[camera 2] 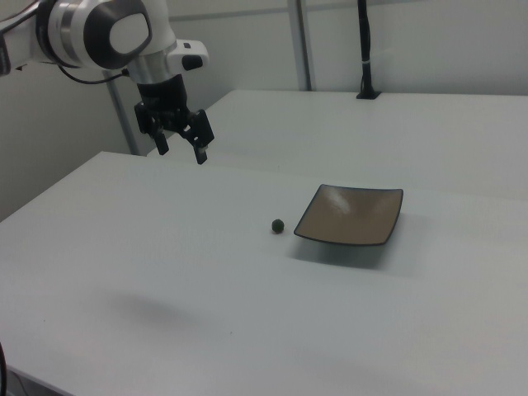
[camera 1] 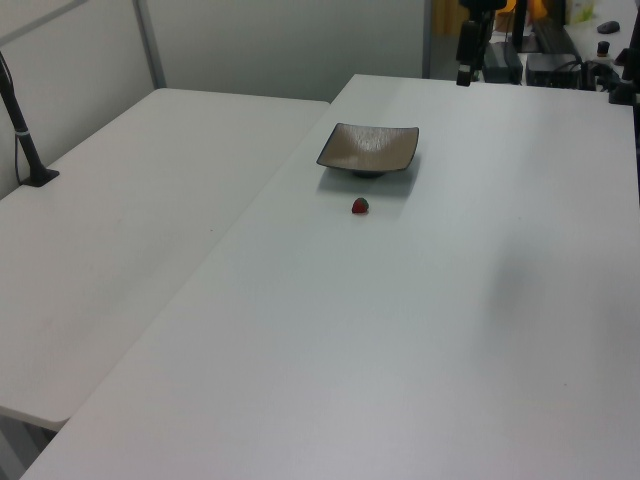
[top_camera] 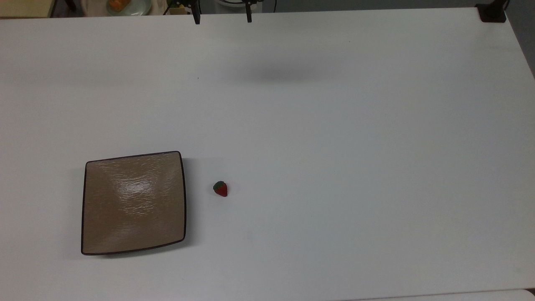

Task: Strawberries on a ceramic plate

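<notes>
1. Desk (top_camera: 334, 167): a plain white surface carrying the two task things. In the left view a second white desk (camera 1: 120, 230) adjoins it on the left view's left.
2. Ceramic plate (top_camera: 133, 202): square, glossy tan-brown, with a thin dark rim and a rippled face. It lies flat in the top view's lower left; nothing rests on it.
3. Strawberry (top_camera: 220, 188): red with a dark green cap, lying on the bare desk just beside the plate, on the top view's right of it and not touching it. Its long axis runs diagonally in the top view, cap toward the upper left, red tip toward the lower right. In the right view it appears as a small dark lump (camera 2: 278, 225) on the right view's left of the plate (camera 2: 351, 216).
4. Gripper (camera 2: 181, 148): raised above the desk, well apart from the strawberry and plate. The fingers (camera 2: 200, 154) point downward, spread wide, holding nothing. The top view shows two dark finger tips (top_camera: 196, 19) at its upper edge.
5. Surroundings: a dark post base (top_camera: 492, 14) at the desk's far corner in the top view, and a round pale dish with orange food (top_camera: 125, 6) beyond the desk edge. Nothing stands between gripper and strawberry.
</notes>
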You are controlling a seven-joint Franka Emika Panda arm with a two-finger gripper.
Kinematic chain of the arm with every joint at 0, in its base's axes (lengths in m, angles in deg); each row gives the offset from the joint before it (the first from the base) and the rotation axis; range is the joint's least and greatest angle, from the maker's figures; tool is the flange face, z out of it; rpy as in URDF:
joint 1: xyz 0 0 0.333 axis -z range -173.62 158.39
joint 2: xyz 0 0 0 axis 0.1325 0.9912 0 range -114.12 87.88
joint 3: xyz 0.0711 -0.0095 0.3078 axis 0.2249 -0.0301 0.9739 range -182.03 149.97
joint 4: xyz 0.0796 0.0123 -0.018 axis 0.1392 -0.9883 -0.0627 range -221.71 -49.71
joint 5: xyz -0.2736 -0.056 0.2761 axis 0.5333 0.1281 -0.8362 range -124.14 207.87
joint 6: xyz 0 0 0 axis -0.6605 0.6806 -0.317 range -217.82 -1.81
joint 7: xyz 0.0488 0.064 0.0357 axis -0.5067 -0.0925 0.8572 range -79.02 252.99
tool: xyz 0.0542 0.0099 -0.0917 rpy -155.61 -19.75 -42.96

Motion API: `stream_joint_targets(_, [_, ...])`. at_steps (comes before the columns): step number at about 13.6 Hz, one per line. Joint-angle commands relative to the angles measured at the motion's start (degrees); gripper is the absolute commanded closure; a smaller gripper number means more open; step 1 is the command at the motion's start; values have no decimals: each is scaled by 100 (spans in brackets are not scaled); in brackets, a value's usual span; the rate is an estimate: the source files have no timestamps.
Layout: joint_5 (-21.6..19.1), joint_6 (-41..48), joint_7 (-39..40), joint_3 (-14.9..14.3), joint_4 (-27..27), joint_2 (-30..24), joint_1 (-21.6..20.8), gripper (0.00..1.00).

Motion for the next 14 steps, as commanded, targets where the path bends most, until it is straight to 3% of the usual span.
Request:
stream_joint_targets(1, [-88, -44, -112, -57, -161, -84, -83, 0])
stream_joint_targets(14, [-88, -377, -120, -66, -161, 135, -276, 0])
